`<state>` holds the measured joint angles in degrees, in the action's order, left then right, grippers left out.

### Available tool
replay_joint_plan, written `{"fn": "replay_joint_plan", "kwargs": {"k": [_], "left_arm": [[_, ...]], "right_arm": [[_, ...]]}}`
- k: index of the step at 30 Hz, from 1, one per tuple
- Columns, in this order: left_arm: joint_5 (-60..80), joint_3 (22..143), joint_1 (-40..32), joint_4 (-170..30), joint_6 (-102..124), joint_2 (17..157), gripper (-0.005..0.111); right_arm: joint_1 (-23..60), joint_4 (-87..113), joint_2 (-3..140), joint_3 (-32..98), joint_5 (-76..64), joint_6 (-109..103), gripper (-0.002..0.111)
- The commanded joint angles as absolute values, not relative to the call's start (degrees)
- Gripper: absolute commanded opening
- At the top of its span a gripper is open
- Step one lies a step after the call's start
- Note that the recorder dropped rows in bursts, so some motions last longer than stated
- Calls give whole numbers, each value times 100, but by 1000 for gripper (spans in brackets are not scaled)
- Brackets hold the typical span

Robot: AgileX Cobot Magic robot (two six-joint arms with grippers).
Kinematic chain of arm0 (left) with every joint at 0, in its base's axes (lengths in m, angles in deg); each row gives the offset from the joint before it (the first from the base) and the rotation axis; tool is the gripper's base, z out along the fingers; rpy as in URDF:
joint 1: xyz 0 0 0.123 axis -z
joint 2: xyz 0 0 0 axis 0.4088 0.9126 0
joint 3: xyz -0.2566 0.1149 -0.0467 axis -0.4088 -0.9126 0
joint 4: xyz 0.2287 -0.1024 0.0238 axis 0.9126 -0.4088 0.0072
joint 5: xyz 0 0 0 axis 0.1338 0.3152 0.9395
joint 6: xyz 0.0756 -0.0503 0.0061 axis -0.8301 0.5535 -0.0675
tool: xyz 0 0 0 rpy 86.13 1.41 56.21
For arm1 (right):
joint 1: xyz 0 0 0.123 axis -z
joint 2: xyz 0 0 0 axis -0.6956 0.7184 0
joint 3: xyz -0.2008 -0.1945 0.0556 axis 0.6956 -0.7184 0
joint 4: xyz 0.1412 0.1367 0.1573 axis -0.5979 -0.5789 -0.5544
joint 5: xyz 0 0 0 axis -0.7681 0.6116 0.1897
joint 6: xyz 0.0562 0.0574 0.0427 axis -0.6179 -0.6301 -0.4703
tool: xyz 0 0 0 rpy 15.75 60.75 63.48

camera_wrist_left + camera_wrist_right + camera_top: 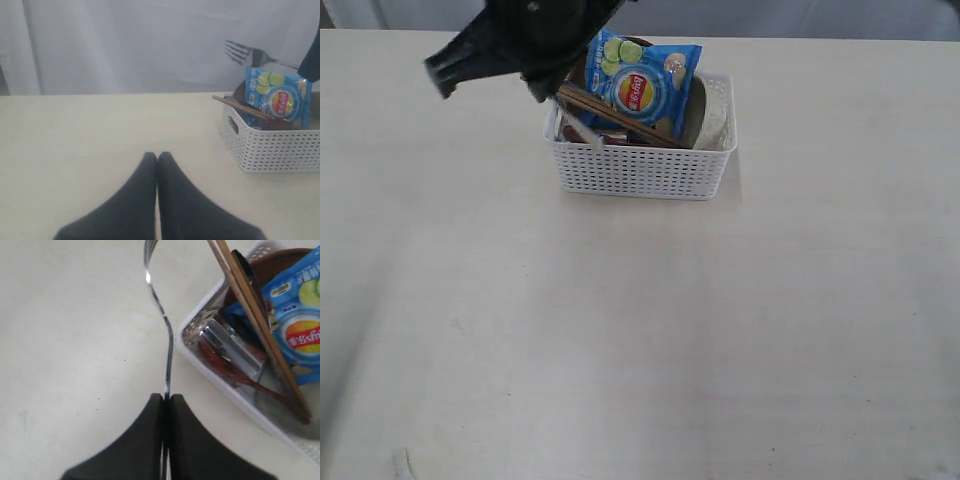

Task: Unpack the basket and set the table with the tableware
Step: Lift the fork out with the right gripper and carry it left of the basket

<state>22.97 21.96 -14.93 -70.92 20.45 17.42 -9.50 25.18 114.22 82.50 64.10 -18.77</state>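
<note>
Right wrist view has the right pincer (165, 397) clamping the fork (167, 335) by its handle, tines straight ahead, apparently above the table (75, 340) left of the basket (240, 407).

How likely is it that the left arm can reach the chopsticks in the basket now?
Probably not cleanly yet. The table toward the basket is bare, but the right arm, jaws shut on the fork, hangs over the end where the chopsticks jut out. The left jaws are also shut.
</note>
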Motion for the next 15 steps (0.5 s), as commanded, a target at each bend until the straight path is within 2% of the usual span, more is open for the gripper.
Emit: {"fn": "replay_joint_plan", "kwargs": {"k": [1, 6, 15], "left_arm": [[2237, 2180, -1487, -7109, 2043, 1722, 0], [2237, 2180, -1487, -7109, 2043, 1722, 0], [2237, 2180, -1487, -7109, 2043, 1722, 0]], "right_arm": [[-1770, 3328, 11732, 8159, 6420, -3511, 0], [-2275, 3655, 12259, 8159, 6420, -4240, 0], [-2302, 3723, 13028, 8159, 6420, -5269, 0]]}}
